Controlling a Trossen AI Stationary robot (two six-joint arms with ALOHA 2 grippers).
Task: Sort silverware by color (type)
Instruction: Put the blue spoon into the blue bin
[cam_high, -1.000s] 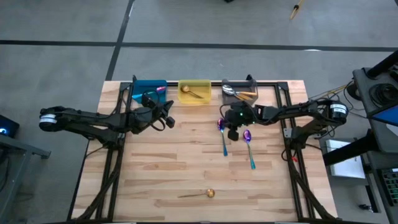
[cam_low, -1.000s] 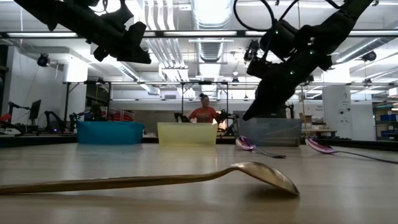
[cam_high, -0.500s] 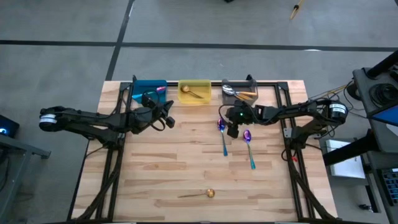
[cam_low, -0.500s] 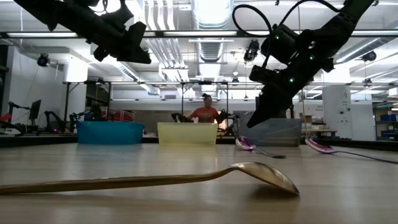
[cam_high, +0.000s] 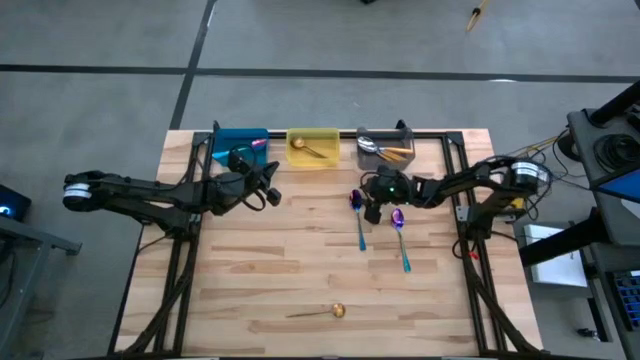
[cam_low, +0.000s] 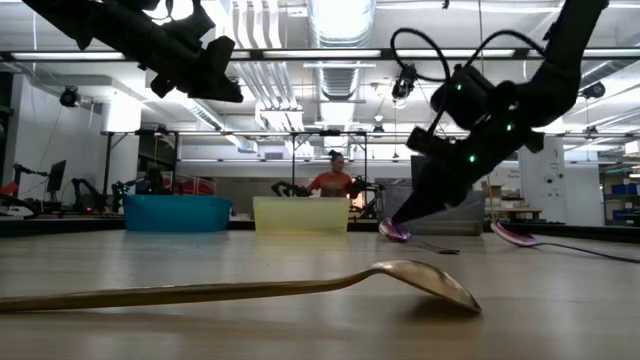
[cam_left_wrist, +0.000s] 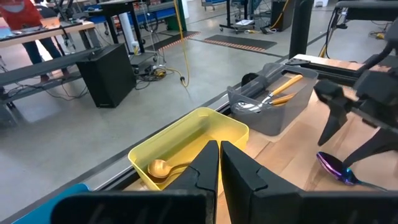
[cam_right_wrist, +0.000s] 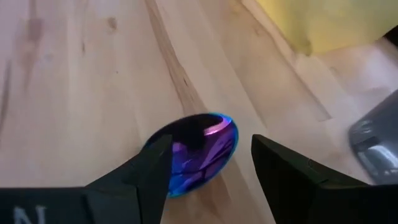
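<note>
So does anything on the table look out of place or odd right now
Nothing is spilled or damaged. Three spoons remain unsorted: two purple-blue spoons lying mid-table, the open right pincer low over one bowl, and a gold spoon alone near the front edge.

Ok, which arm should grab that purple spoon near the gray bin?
Right: its open gripper already straddles the purple spoon's bowl. The left gripper is shut, up by the blue bin.

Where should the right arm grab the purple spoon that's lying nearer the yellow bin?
Probably at the bowl end of the purple spoon, at a slant from above. It lies flat on the table, its thin teal handle pointing away from the bins, so a slanted pinch across its narrow width fits. The right gripper already hangs there with open jaws straddling the bowl, as the right wrist view shows.
</note>
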